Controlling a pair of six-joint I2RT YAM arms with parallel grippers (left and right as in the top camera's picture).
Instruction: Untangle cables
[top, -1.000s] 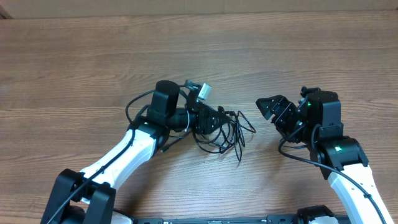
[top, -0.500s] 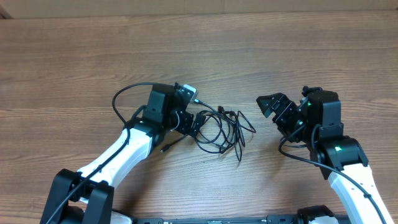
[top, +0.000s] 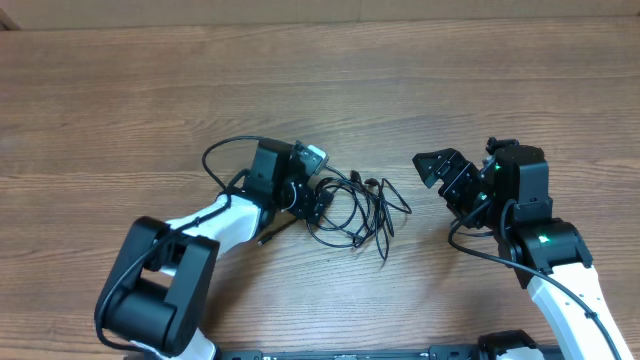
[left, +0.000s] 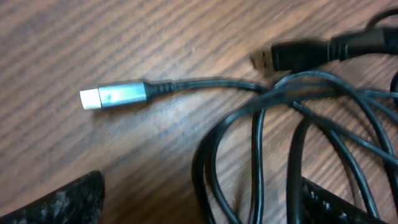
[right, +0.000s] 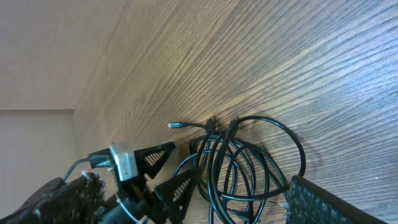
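1. Cables (left: 292, 87) lie in a loose tangle on the wooden table (top: 120, 90), between the two arms.
2. Left gripper (top: 322, 197) sits at the tangle's left edge, fingers spread wide, strands lying between them, nothing pinched.
3. One silver plug (left: 113, 95) pokes free onto bare wood (nice and clear up close).
4. Right gripper (top: 437, 170) hovers well apart to the right, fingers spread, empty.

Robot lab: twin arms (top: 560, 265) at wood-grain table (top: 120, 90)
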